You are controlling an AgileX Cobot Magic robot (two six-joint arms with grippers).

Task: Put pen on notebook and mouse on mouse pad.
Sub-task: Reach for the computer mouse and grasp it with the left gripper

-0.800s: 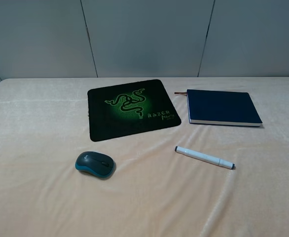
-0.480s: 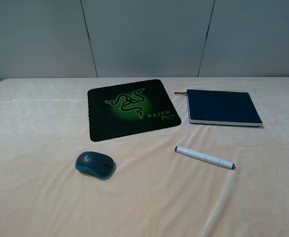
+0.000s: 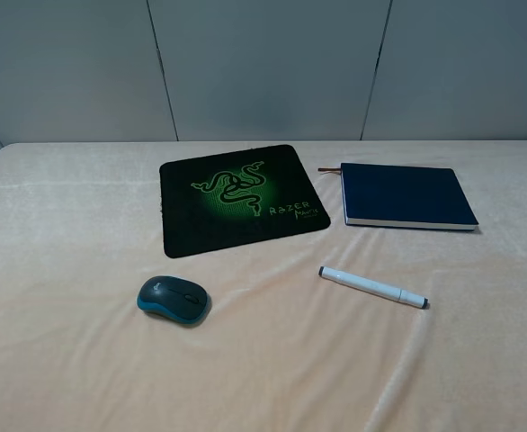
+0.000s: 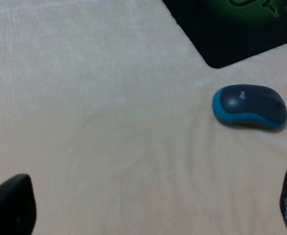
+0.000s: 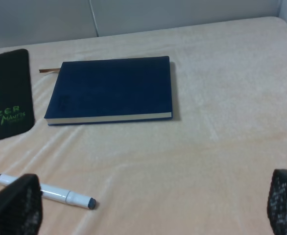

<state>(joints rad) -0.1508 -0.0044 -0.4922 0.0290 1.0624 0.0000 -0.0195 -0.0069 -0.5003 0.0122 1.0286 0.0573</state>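
Note:
The dark grey mouse with teal sides lies on the cloth, apart from the black mouse pad with its green snake logo. To the right, the white pen lies on the cloth in front of the closed navy notebook. Neither arm shows in the exterior high view. My left gripper is open, its fingers wide apart, with the mouse ahead and off to one side. My right gripper is also open, with the pen by one finger and the notebook beyond.
A peach cloth covers the whole table, with soft wrinkles around the pen and mouse. Grey wall panels stand behind the far edge. A reddish ribbon sticks out of the notebook toward the mouse pad.

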